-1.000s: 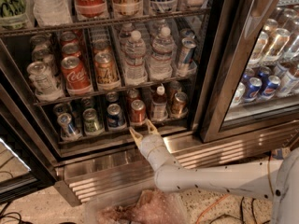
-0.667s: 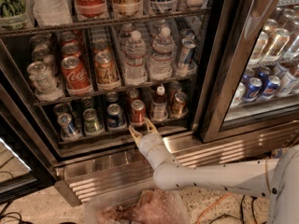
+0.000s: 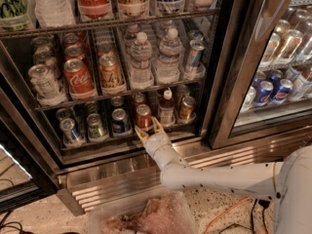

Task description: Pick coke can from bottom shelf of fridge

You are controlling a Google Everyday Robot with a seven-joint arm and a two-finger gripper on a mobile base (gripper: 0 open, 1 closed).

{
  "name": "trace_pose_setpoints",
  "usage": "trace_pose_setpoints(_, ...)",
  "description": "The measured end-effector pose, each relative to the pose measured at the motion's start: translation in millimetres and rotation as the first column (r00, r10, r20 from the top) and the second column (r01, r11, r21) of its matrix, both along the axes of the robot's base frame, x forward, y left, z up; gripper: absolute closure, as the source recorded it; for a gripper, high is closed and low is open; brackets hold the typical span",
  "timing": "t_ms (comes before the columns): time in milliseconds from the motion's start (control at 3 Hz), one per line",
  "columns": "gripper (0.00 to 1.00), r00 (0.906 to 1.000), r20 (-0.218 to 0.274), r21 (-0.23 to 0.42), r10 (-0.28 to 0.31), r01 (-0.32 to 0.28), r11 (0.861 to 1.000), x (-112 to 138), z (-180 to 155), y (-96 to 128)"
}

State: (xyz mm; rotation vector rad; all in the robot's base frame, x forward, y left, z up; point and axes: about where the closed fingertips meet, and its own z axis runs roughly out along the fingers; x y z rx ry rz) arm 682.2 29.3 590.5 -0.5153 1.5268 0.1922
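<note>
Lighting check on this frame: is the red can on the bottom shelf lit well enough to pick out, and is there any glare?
Camera view: the bottom shelf sits in shadow under the brighter tiers, yet the coke can still reads red just behind the open claw; pale reflections cross the steel panel below the doors.

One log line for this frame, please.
stage: pre-grasp | gripper: open, just in front of coke can at bottom shelf edge | can: upright, ungrasped

Gripper (image 3: 147, 127) before coke can (image 3: 143, 115); blue can (image 3: 120, 121), bottle (image 3: 166, 108) crowd sides.
</note>
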Motion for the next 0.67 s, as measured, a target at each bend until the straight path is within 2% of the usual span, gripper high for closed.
trace_pose_setpoints(333, 0.41, 0.9995, 0.021, 0.001, 0.024, -0.024, 1.000, 29.3, 3.3, 13.6)
trace_pose_setpoints(667, 0.41, 0.9992, 0.024, 0.007, 0.031, -0.031, 0.999, 35.6, 2.4, 18.9)
